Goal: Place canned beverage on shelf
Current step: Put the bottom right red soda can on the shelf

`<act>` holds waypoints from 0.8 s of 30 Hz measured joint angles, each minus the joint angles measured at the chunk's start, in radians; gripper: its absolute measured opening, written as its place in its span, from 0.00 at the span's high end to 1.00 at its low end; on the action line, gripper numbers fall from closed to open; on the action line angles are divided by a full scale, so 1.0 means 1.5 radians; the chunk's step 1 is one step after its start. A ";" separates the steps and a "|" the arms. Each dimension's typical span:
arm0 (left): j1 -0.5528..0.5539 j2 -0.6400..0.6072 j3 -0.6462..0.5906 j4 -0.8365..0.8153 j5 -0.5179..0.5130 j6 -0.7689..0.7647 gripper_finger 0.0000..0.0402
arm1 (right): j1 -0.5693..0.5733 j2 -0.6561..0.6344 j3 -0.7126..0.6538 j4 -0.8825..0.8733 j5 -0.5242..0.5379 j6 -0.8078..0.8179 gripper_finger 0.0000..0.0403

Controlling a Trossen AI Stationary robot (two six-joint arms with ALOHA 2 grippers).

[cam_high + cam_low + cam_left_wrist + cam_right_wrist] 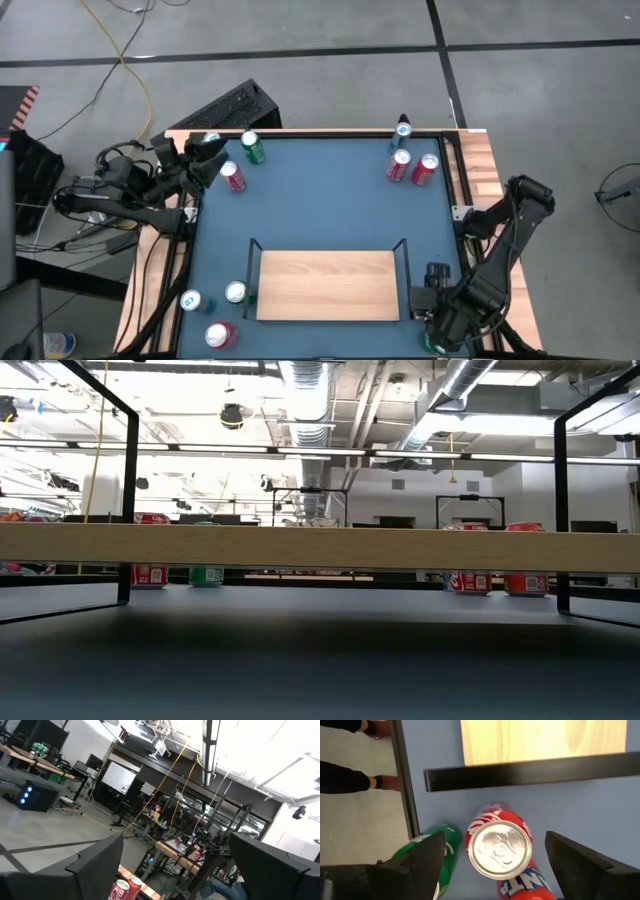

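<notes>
Down at the table's near right corner, the right gripper (490, 865) hangs with fingers apart on either side of an upright red can (499, 851), not touching it; a green can (447, 851) lies just beside. The shelf (328, 285) sits bare nearby. The left gripper (208, 160) waits at the far left corner, fingers apart

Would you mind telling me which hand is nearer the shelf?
Right. The right hand is just beyond the shelf end rail; the left hand is at the far corner.
</notes>
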 joint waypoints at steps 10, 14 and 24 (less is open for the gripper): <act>0.000 0.000 0.000 -0.001 -0.001 -0.001 0.12 | 0.014 0.019 -0.007 -0.002 0.032 0.038 0.19; 0.000 0.000 0.000 -0.001 -0.001 -0.005 0.12 | 0.020 0.022 -0.007 -0.005 0.036 0.037 0.19; 0.000 0.000 0.000 -0.002 -0.002 -0.012 0.12 | 0.022 0.026 -0.007 -0.008 0.044 0.039 0.19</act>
